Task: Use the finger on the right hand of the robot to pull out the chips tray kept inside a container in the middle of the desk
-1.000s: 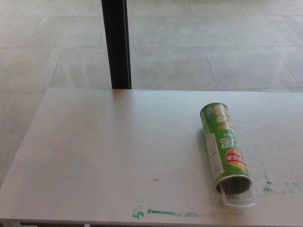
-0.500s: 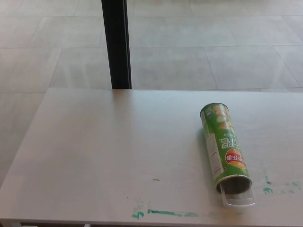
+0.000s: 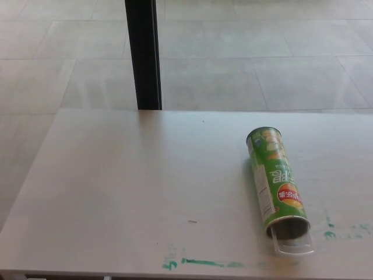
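The pale bench [image 3: 116,192] carries a green can [image 3: 274,178] lying on its side at about four o'clock, its open mouth turned toward the near edge. A clear tray [image 3: 293,245] sticks out a little from this mouth. To pull well, I think one finger should hook the tray lip and draw straight along the can. Neither robot hand is visible, so I cannot tell its state or its relation to the tray.

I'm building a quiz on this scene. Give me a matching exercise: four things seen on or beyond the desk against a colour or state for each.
Things:
1. chips can
2. clear tray
3. post
4. paint marks

Descriptions:
A. black, upright beyond the desk
B. teal smears along the near edge
C. green, lying on its side
D. sticking out of the open end

Pairs: 1-C, 2-D, 3-A, 4-B
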